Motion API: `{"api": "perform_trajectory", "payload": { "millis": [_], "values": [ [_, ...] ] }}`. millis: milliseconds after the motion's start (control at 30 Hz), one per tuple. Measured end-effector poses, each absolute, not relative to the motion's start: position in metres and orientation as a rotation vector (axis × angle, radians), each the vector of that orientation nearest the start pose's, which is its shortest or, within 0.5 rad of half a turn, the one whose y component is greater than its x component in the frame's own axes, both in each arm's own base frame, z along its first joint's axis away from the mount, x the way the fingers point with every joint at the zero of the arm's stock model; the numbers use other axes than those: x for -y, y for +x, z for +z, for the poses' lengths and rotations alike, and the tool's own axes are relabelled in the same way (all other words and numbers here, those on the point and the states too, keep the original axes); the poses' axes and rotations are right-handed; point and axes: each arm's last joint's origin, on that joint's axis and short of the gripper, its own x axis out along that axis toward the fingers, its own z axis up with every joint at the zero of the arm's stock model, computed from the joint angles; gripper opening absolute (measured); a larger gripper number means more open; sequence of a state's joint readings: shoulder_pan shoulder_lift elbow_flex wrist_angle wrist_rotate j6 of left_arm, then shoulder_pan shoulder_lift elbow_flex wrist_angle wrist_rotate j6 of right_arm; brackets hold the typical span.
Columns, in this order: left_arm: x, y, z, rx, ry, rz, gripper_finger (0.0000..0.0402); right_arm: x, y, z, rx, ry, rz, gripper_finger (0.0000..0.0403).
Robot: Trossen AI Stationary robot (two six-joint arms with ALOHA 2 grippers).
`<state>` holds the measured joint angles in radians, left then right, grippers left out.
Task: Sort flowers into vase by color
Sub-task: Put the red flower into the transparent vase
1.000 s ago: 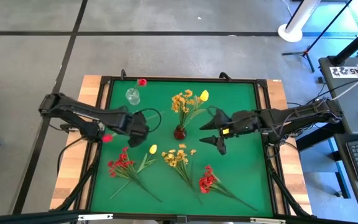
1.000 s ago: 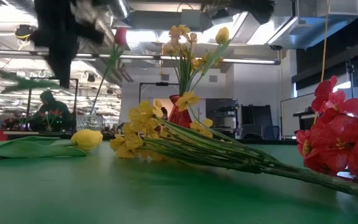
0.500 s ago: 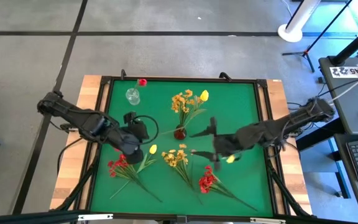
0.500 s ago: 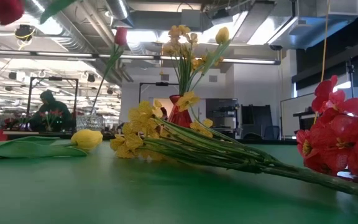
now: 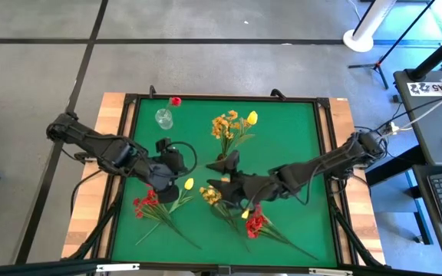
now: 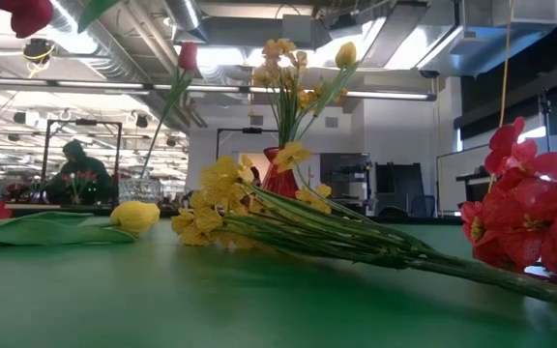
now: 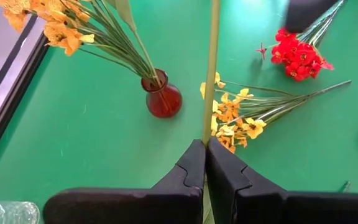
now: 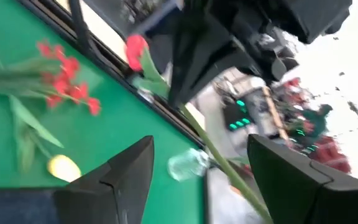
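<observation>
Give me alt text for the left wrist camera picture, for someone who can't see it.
The left gripper is shut on a thin green stem that rises over the green table. Beyond it stand a red vase of yellow flowers, with a yellow spray and a red spray lying flat.

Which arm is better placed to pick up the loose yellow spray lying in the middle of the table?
Right. The right gripper is open and sits by the yellow spray, while the left gripper is shut on the stem of a red tulip, so it is not free.
</observation>
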<state>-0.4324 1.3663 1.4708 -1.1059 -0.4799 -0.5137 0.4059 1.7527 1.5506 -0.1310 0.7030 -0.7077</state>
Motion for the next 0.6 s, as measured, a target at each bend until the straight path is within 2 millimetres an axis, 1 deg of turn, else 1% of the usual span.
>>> {"api": "perform_trajectory", "payload": {
  "millis": [100, 200, 300, 533, 600],
  "values": [
    [0.0945, 0.2363, 0.3685, -0.851, -0.038, 0.267, 0.0, -0.1424, 0.383, 0.3371, -0.419, -0.925, -0.237, 0.0251],
    [0.0944, 0.2364, 0.3685, -0.852, -0.039, 0.266, 0.0, -0.1418, 0.3838, 0.334, -0.445, -0.95, -0.275, 0.0221],
    [0.0944, 0.2364, 0.3685, -0.851, -0.04, 0.266, 0.0, -0.1408, 0.3835, 0.3342, -0.459, -0.963, -0.313, 0.017],
    [0.0945, 0.2363, 0.3685, -0.853, -0.04, 0.265, 0.0, -0.1404, 0.3831, 0.3334, -0.471, -0.975, -0.318, 0.0027],
    [0.0944, 0.2362, 0.3687, -0.853, -0.041, 0.265, 0.0, -0.1404, 0.3825, 0.3319, -0.485, -0.986, -0.311, 0.0009]
  ]
}}
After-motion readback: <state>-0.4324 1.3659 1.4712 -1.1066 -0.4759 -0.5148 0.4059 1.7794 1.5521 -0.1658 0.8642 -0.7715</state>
